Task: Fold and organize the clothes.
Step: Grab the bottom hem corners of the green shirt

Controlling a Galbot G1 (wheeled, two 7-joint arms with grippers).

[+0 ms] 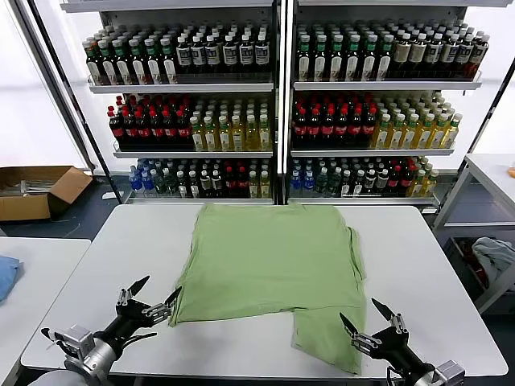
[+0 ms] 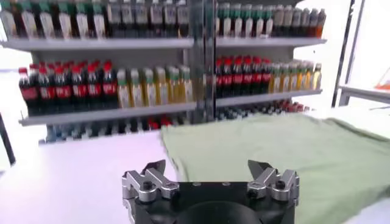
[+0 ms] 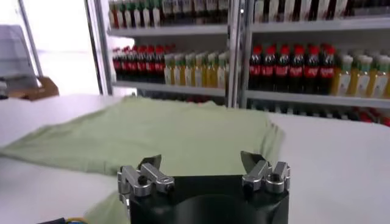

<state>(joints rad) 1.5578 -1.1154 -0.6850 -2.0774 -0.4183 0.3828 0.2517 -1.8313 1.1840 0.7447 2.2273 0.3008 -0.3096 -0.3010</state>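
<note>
Nearest the head camera, 2 grippers sit low at the near edge of the white table [image 1: 96,241], both with jaws spread wide and holding nothing. Left gripper [image 1: 150,299] hovers just beside the near left corner of the green polo shirt [image 1: 269,261], its fingertips aimed at the hem; right gripper [image 1: 368,319] sits over the table just beside the flap of fabric that hangs toward the near edge. That spacing looks deliberate: 1 tool at each near corner, jaws wide enough to pinch cloth, would let the pair lift the hem together and carry it away from the robot for a fold.

Spread flat across the middle of the table, the shirt lies plain side up (no collar, buttons or print show), with that near flap, narrower than the body, sticking out like a sleeve at the near right.

Behind the table stand shelves of bottles [image 1: 282,104]. A cardboard box [image 1: 36,191] rests on the floor to the left, and a small blue cloth [image 1: 6,273] lies on a neighbouring table.
</note>
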